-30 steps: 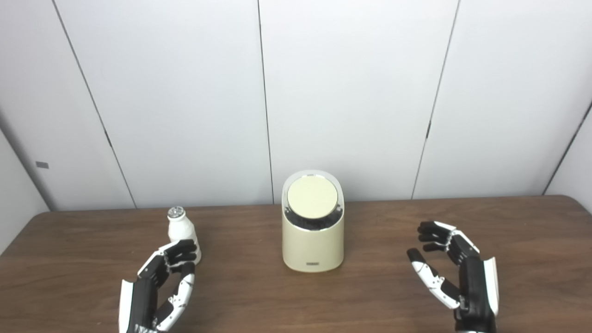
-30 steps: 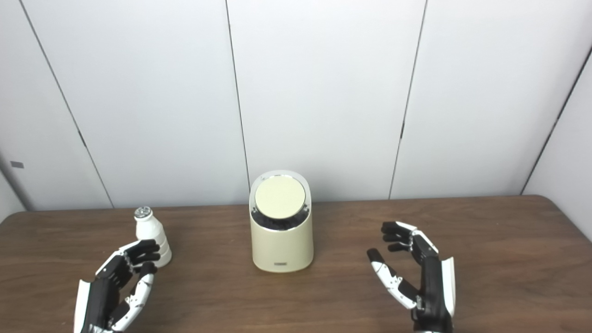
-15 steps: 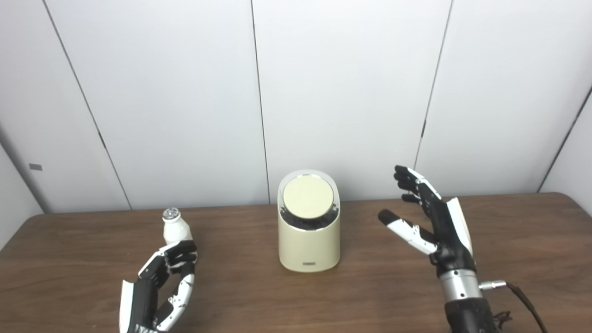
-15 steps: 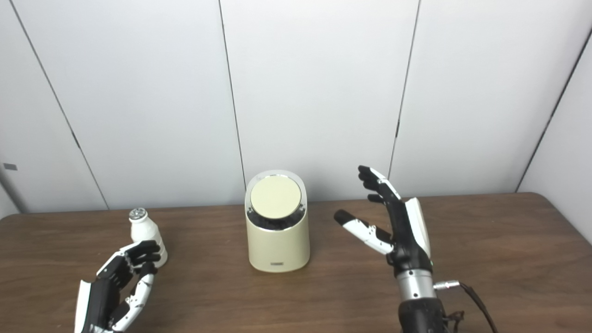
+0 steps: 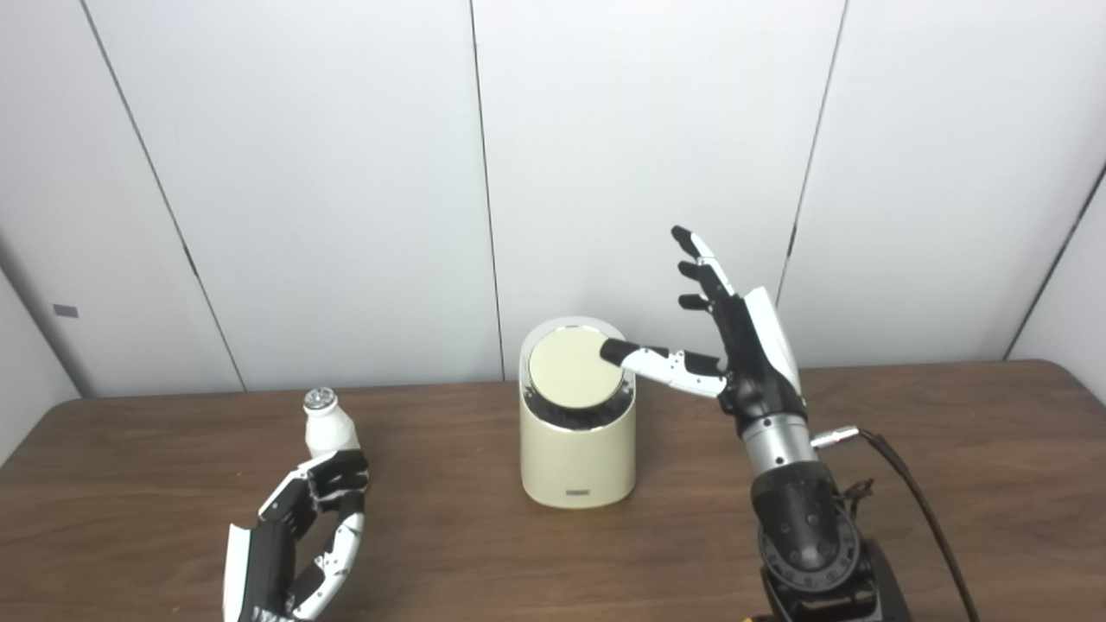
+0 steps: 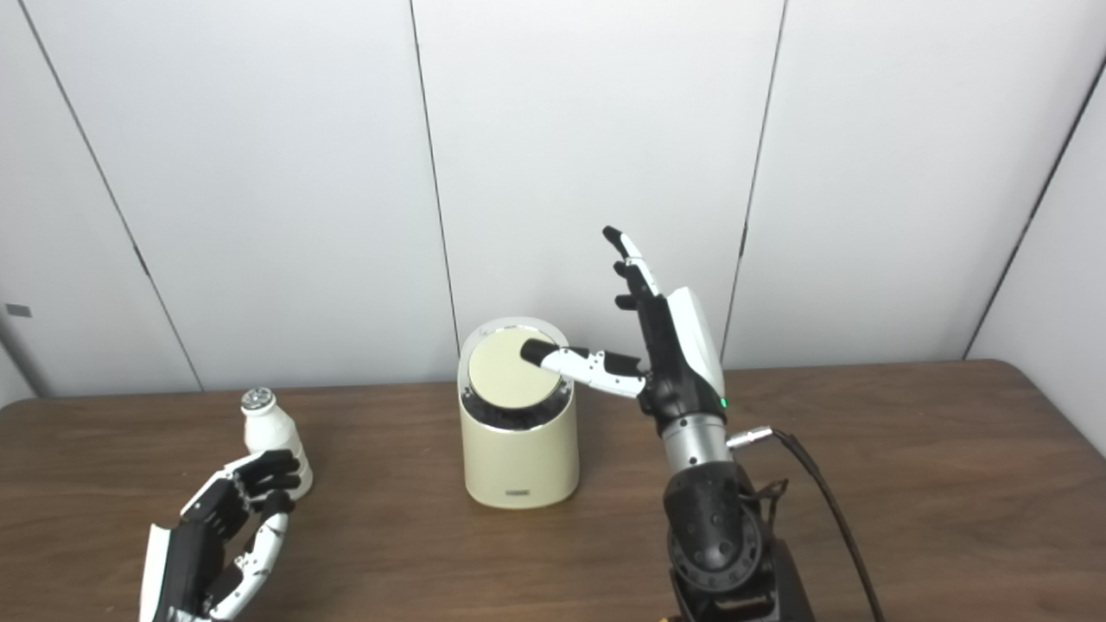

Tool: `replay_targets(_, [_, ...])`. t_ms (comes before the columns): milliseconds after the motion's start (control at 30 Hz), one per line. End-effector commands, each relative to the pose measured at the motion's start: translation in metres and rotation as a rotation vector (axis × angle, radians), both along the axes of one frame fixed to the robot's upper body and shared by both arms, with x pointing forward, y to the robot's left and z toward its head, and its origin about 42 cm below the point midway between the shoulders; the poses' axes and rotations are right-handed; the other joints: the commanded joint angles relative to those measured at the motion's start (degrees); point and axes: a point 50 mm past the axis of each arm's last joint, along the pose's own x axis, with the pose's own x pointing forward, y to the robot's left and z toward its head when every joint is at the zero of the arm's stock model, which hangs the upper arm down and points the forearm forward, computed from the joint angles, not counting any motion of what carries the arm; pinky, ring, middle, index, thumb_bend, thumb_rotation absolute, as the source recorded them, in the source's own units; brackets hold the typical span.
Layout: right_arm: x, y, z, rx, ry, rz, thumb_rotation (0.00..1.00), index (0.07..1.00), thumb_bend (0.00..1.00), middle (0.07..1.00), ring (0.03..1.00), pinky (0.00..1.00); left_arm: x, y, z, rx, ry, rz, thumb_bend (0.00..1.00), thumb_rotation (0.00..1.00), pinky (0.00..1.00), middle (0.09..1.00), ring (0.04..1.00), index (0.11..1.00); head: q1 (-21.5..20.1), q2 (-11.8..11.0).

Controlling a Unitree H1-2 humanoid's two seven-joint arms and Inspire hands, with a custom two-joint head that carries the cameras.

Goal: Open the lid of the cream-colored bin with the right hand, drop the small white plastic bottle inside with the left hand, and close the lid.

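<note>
Risen off the brown wooden table since a second ago: black-and-white right hand, fingers spread, empty, thumb tip reaching over the round cream lid of the cream-colored plastic bin. Not pressing yet, judging by lid shape. Black-and-white left hand waiting half-curled, empty, just before the small white plastic bottle, standing upright left of bin.

You see the cream-colored bin upright at mid-table, its round lid shut; the small white bottle stands upright well to its left.
</note>
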Motion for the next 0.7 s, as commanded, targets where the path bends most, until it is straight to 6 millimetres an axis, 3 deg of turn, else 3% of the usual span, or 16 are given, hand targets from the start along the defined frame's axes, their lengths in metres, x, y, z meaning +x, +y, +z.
replay_targets(0, [0.007,0.012,0.021,-0.037,-0.07,-0.012,0.46,0.931,1.0,0.949,0.891,0.74,0.004,-0.001,0.012,0.001,-0.071,-0.013,0.25,0.28,0.58,0.695,0.664,0.697,-0.03,0.05])
replay_targets(100, [0.016,0.021,0.018,-0.076,-0.061,-0.038,0.44,0.934,0.99,0.949,0.892,0.73,0.004,-0.002,0.012,-0.001,-0.074,-0.013,0.25,0.26,0.57,0.693,0.661,0.697,0.05,0.06])
replay_targets(333, [0.033,0.032,0.012,-0.17,-0.04,-0.062,0.45,0.978,1.0,0.985,0.966,0.87,0.004,-0.002,0.012,-0.003,-0.068,-0.017,0.25,0.26,0.57,0.694,0.663,0.698,0.1,-0.07])
replay_targets(467, [0.042,0.036,0.003,-0.248,-0.007,-0.1,0.33,0.963,0.99,0.964,0.952,0.88,0.005,-0.003,0.012,0.001,-0.073,-0.018,0.24,0.25,0.57,0.694,0.662,0.697,0.15,-0.16])
replay_targets(667, [0.052,0.034,-0.008,-0.277,0.03,-0.117,0.37,0.971,0.91,0.958,0.944,0.89,0.004,-0.003,0.012,-0.001,-0.072,-0.018,0.24,0.25,0.57,0.692,0.661,0.695,0.16,-0.11])
